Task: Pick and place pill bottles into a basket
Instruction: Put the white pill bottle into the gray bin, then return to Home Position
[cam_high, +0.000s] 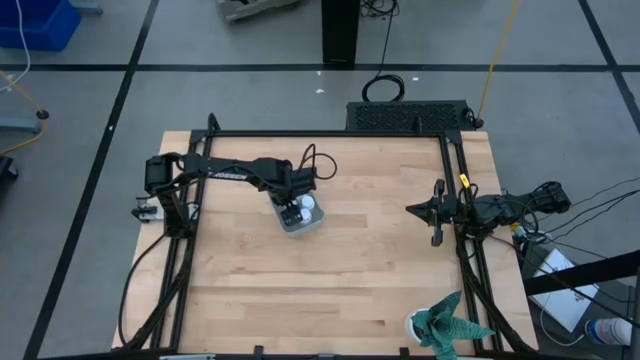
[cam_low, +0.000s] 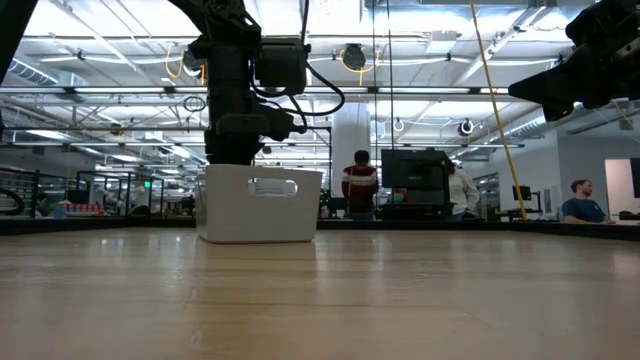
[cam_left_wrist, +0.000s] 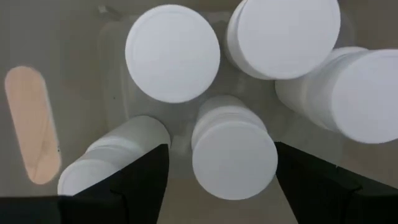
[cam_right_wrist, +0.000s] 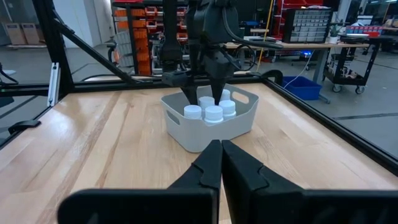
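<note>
The left gripper (cam_right_wrist: 204, 93) hangs spread over the basket (cam_high: 297, 224) at frame centre, jaws closing astride 1 of 5 pill bottles (cam_left_wrist: 234, 155) standing inside; next it should grip that bottle; the right gripper (cam_right_wrist: 221, 163) waits pinched together at the right edge.
</note>
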